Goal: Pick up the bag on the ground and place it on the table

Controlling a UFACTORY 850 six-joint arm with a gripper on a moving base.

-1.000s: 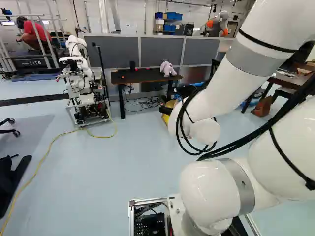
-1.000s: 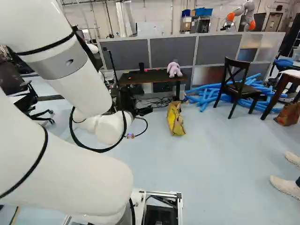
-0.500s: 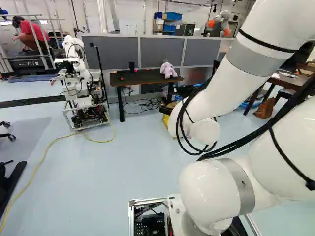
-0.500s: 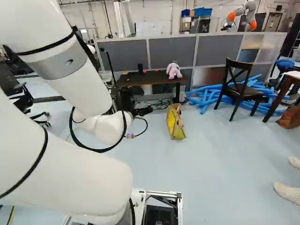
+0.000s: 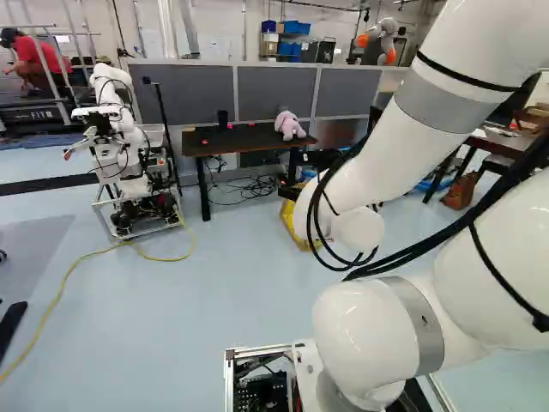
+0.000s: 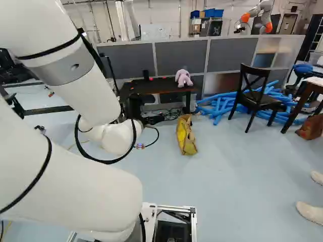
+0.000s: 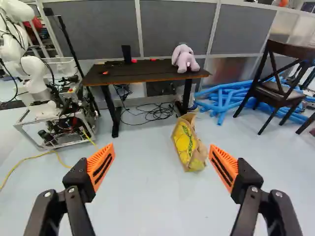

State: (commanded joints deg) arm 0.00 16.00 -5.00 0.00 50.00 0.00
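One bag [image 7: 186,143] (just one) sits near one table [image 7: 140,73].

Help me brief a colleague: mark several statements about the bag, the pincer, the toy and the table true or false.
1. The brown-and-yellow paper bag is ahead of the black, orange-padded pincer. True.
2. The pincer is shut on the bag. False: it is open.
3. A pale pink plush toy sits on the dark rectangular table. True.
4. The bag rests on the table. False: it is on the pale blue floor.
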